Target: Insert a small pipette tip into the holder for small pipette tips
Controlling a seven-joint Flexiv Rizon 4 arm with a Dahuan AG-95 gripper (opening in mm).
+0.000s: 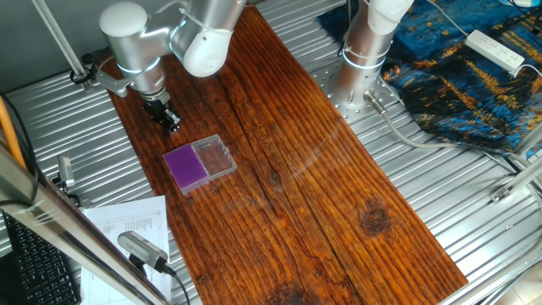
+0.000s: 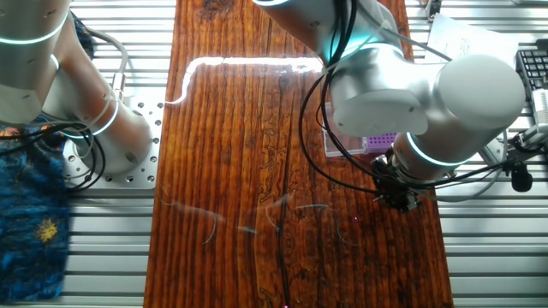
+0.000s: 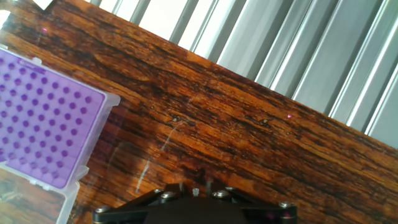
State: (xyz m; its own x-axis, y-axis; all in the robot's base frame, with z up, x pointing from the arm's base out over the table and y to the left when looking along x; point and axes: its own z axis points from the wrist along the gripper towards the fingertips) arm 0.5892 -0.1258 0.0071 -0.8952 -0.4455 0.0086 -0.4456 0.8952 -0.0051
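Pipette tip: I cannot find it (light, slippery, easily bent; best pinched at its wide end). Purple holder (image 1: 185, 166) sits near the board's (image 1: 339, 195) edge; claw (image 1: 170, 121) state unclear.

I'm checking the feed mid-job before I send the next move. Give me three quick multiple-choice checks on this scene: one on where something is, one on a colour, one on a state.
1. Where is the gripper relative to the holder for small pipette tips?
A. Pressed down into it
B. Off to one side of it, over the wooden board
C. Inside the clear box

2. What colour is the holder?
A. Purple
B. Green
C. Orange

3. What do the holes of the holder that show in the hand view look like?
A. All filled with tips
B. About half filled
C. Empty, as far as can be seen

Answers: 1 B, bare wood lies between gripper and holder in the first fixed view. 2 A, bright purple in every view. 3 C, the hand view shows dark open holes, no pale tips.
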